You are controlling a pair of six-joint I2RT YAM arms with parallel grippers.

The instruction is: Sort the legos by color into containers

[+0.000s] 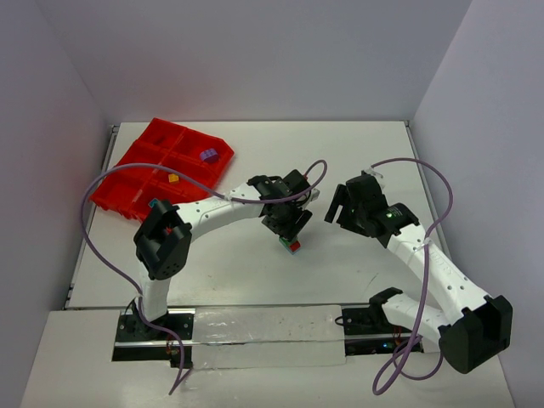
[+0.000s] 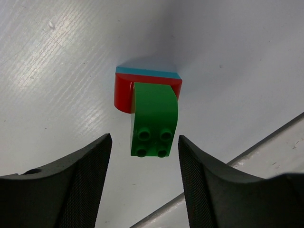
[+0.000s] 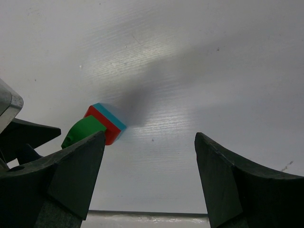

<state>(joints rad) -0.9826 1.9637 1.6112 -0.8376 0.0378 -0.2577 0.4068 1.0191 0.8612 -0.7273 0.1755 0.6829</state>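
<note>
Straddling the green lego (image 2: pixel 154 118) at frame centre, the left claw (image 2: pixel 145 142) stood spread, clear of both sides. Red lego (image 2: pixel 123 92) and cyan lego (image 2: pixel 147 72) adjoined it on the table (image 2: pixel 57 71). The right claw (image 3: pixel 149 142) hung spread nearby. The red tray (image 1: pixel 136 183), upper left, held a purple lego (image 1: pixel 206 154) and a yellow lego (image 1: pixel 172 178).

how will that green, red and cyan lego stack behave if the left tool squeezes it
Likely stiff: the lego stack looks like hard glossy plastic, so it may slip in the open left tool. Small beside the tool, so probably light. Three bricks joined, so a sideways push might split a seam.
</note>
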